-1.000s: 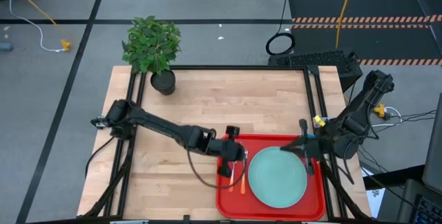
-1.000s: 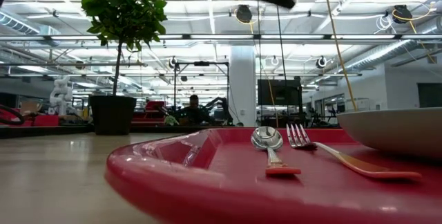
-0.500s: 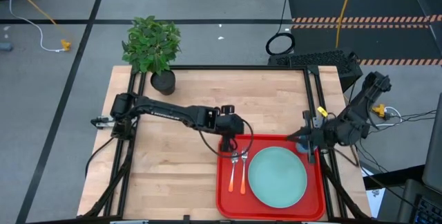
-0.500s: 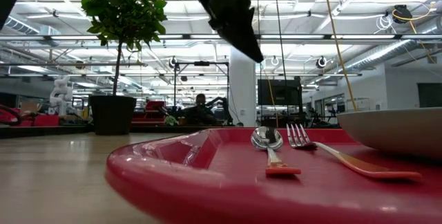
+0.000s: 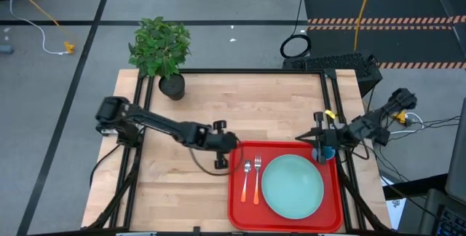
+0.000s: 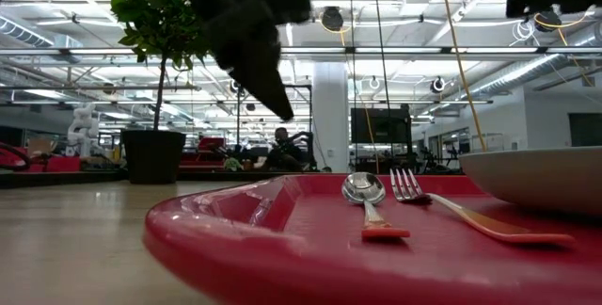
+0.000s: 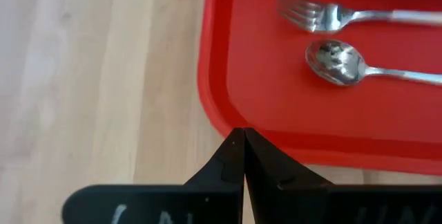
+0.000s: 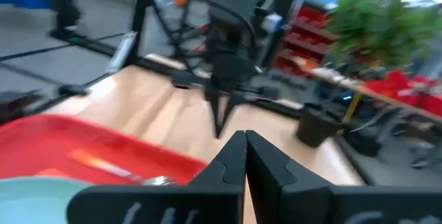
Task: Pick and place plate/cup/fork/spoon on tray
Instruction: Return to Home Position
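Note:
The red tray lies at the table's near right. On it lie the mint-green plate, the orange-handled fork and the orange-handled spoon, side by side left of the plate. My left gripper is shut and empty, just off the tray's left rim, above the table. My right gripper is shut and empty, above the tray's far right corner. A bit of bright blue shows under the right arm; I cannot tell whether it is the cup.
A black pot with a green plant stands at the table's far left corner. Bare wood lies left of the tray and along the far side. A black frame runs along the table's edges. People sit in the room behind.
My left gripper has gone from above the fork and spoon toward the table's left edge and now hangs just off the tray's left rim. My right gripper has drawn back from over the plate toward the tray's far right corner. Plate, fork and spoon have stayed put.

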`<action>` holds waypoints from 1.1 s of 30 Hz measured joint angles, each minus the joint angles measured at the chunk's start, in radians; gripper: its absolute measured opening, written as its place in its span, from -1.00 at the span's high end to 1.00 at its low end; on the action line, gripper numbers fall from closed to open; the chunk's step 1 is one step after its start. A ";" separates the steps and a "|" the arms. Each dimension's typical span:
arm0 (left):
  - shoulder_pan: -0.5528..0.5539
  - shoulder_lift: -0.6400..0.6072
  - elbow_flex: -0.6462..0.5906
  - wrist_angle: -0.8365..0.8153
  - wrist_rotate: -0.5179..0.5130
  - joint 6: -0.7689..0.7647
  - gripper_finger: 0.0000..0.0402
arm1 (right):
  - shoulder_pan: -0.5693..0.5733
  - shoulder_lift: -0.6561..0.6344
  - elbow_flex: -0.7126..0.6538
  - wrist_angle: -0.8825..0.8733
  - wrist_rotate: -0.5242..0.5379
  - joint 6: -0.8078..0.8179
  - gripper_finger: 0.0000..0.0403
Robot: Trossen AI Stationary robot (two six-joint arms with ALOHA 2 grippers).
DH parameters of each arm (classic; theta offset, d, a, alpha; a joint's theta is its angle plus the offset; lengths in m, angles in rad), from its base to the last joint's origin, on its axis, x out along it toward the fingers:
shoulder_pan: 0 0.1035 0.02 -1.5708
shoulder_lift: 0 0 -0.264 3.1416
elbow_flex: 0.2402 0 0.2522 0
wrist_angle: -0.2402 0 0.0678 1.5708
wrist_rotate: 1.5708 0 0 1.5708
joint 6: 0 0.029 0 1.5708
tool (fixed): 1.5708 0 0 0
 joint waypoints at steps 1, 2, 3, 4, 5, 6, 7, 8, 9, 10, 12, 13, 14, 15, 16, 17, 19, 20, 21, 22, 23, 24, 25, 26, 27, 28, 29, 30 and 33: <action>-0.002 -0.032 -0.041 0.047 -0.003 0.001 0.99 | -0.027 -0.003 -0.021 0.040 -0.007 -0.019 1.00; -0.004 -0.070 -0.079 0.108 -0.005 0.003 0.99 | -0.055 -0.005 -0.039 0.074 -0.026 -0.028 1.00; -0.006 -0.109 -0.121 0.173 -0.006 0.011 0.99 | -0.083 -0.005 -0.053 0.103 -0.055 -0.032 1.00; -0.007 -0.145 -0.160 0.227 -0.006 0.025 0.99 | -0.111 -0.005 -0.064 0.118 -0.098 -0.032 1.00; -0.008 -0.178 -0.198 0.287 -0.006 0.044 0.99 | -0.137 -0.005 -0.072 0.119 -0.136 -0.021 1.00; -0.010 -0.211 -0.236 0.339 -0.006 0.066 0.98 | -0.162 -0.004 -0.077 0.118 -0.165 -0.009 1.00; -0.012 -0.244 -0.274 0.380 -0.006 0.091 0.99 | -0.185 -0.004 -0.081 0.116 -0.188 0.003 1.00; -0.011 -0.273 -0.306 0.411 -0.006 0.115 0.99 | -0.206 -0.004 -0.086 0.112 -0.204 0.009 1.00; -0.010 -0.304 -0.337 0.458 -0.005 0.138 0.98 | -0.227 -0.004 -0.088 0.108 -0.214 0.013 1.00; -0.005 -0.333 -0.365 0.493 -0.005 0.154 0.98 | -0.244 -0.004 -0.088 0.104 -0.229 0.013 1.00; 0.007 -0.387 -0.415 0.541 -0.006 0.168 0.98 | -0.275 -0.005 -0.088 0.091 -0.270 0.016 1.00; 0.013 -0.406 -0.437 0.563 -0.006 0.169 0.98 | -0.289 -0.004 -0.088 0.083 -0.298 0.017 1.00; 0.018 -0.424 -0.457 0.589 -0.006 0.170 0.98 | -0.302 -0.004 -0.089 0.078 -0.327 0.024 1.00; 0.020 -0.442 -0.476 0.602 -0.005 0.171 0.98 | -0.316 -0.004 -0.089 0.073 -0.354 0.030 1.00; 0.022 -0.458 -0.495 0.606 -0.004 0.171 0.98 | -0.329 -0.005 -0.089 0.067 -0.382 0.040 1.00; 0.022 -0.468 -0.509 0.624 0.000 0.171 0.98 | -0.342 -0.005 -0.089 0.061 -0.397 0.054 1.00; 0.022 -0.491 -0.544 0.650 0.004 0.173 0.98 | -0.362 -0.004 -0.089 0.047 -0.399 0.079 1.00; 0.022 -0.500 -0.560 0.661 0.004 0.174 0.98 | -0.371 -0.005 -0.089 0.044 -0.398 0.088 1.00; 0.022 -0.506 -0.573 0.690 0.004 0.174 0.98 | -0.379 -0.005 -0.089 0.045 -0.399 0.089 1.00; 0.022 -0.513 -0.587 0.717 0.006 0.179 0.98 | -0.386 -0.005 -0.089 0.045 -0.401 0.089 1.00; 0.022 -0.521 -0.603 0.739 0.007 0.187 0.98 | -0.393 -0.005 -0.089 0.047 -0.409 0.089 1.00; 0.022 -0.523 -0.615 0.765 0.009 0.195 0.98 | -0.402 -0.004 -0.089 0.050 -0.419 0.087 1.00; 0.022 -0.523 -0.623 0.792 0.016 0.201 0.98 | -0.409 -0.004 -0.089 0.049 -0.424 0.087 1.00; 0.023 -0.522 -0.631 0.806 0.020 0.205 0.98 | -0.416 -0.004 -0.089 0.047 -0.434 0.093 1.00; 0.025 -0.522 -0.640 0.813 0.021 0.209 0.98 | -0.422 -0.004 -0.089 0.046 -0.446 0.102 1.00; 0.026 -0.521 -0.644 0.820 0.022 0.210 0.98 | -0.427 -0.005 -0.089 0.042 -0.456 0.110 1.00; 0.026 -0.521 -0.646 0.831 0.022 0.209 0.98 | -0.432 -0.009 -0.093 0.038 -0.476 0.118 1.00; 0.029 -0.521 -0.649 0.839 0.022 0.208 0.98 | -0.437 -0.010 -0.101 0.039 -0.488 0.122 1.00; 0.034 -0.521 -0.651 0.833 0.023 0.216 0.98 | -0.455 -0.012 -0.131 0.067 -0.498 0.128 1.00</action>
